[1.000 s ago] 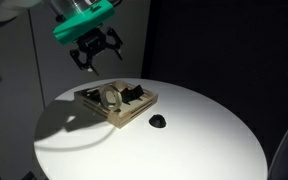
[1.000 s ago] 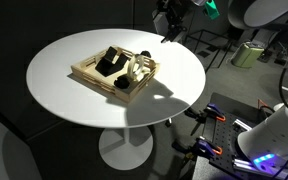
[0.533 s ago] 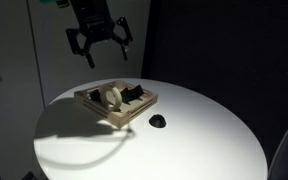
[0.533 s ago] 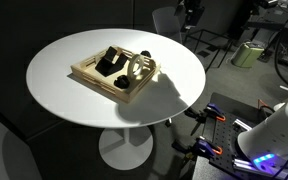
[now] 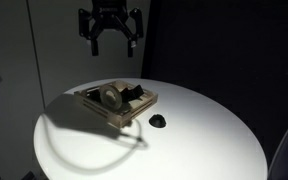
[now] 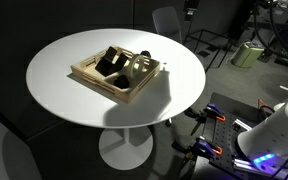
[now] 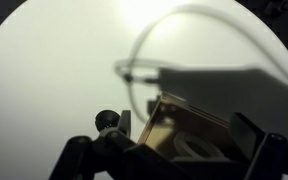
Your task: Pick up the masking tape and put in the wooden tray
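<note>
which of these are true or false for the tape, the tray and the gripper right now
1. The masking tape lies inside the wooden tray. True.
2. The gripper is shut on the tape. False: it is open and empty, high above the table.
3. A small black object sits on the white table, outside the tray. True.
4. The tray stands on the floor. False: it rests on the round white table.
</note>
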`<state>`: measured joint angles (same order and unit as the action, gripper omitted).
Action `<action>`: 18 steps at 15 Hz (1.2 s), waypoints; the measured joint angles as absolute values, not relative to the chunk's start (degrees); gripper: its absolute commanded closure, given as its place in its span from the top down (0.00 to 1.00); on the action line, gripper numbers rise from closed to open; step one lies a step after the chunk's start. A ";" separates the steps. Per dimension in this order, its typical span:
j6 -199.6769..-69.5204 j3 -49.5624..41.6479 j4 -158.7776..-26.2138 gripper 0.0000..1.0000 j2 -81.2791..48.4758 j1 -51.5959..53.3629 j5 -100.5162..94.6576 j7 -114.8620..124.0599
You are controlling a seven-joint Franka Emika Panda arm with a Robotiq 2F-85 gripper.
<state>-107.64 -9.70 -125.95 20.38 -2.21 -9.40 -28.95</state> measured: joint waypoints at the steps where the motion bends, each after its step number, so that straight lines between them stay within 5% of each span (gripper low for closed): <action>1: -107.28 -9.69 -124.35 1.00 18.47 -2.21 -8.07 -26.55; 18: -101.71 -4.65 -116.77 1.00 11.81 -3.05 -2.67 12.65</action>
<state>-101.71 -4.65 -116.77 11.81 -3.05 -2.67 12.65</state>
